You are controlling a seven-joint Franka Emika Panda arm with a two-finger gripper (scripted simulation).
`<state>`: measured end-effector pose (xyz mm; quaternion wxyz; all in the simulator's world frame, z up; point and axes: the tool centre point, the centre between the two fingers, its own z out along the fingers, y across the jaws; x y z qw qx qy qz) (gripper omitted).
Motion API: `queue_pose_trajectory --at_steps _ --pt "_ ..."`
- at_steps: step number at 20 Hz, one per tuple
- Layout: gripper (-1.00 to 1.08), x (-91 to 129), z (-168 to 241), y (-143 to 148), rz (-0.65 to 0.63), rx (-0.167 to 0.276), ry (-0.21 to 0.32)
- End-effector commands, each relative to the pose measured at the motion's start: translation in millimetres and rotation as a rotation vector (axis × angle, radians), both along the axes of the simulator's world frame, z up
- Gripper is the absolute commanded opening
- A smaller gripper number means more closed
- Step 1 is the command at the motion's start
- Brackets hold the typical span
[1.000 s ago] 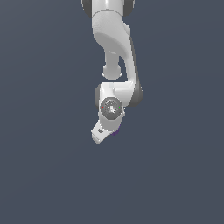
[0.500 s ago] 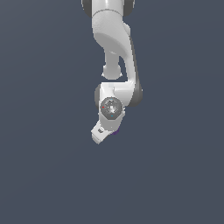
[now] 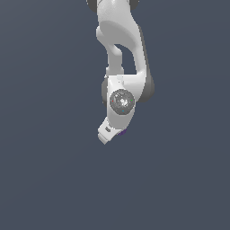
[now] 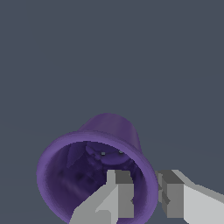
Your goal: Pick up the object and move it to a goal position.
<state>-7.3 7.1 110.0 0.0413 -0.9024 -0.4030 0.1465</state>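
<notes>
The object is a dark purple cup [image 4: 94, 168] with a round rim, seen from above its open mouth in the wrist view. My gripper [image 4: 145, 186] straddles the cup's wall: one finger [image 4: 119, 192] is inside the cup, the other finger [image 4: 175, 194] outside, and both are closed on the rim. In the exterior view the white robot hand [image 3: 117, 112] points down and covers the cup. Only a thin purple sliver of the cup [image 3: 122, 132] shows beside the hand. The fingertips are hidden there.
The ground is a plain dark grey-blue surface [image 3: 49, 170] all around. The white arm [image 3: 117, 40] comes down from the upper edge of the exterior view. No other object and no goal marker shows.
</notes>
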Motion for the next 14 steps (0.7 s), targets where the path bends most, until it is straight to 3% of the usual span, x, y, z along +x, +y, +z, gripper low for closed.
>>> queue_pose_trajectory --at_steps 1,14 --pt "-1.0 1.2 20.8 11.1 0.001 0.0 -0.002" --pt "-1.0 7.7 136.6 72.2 0.002 0.0 -0.002"
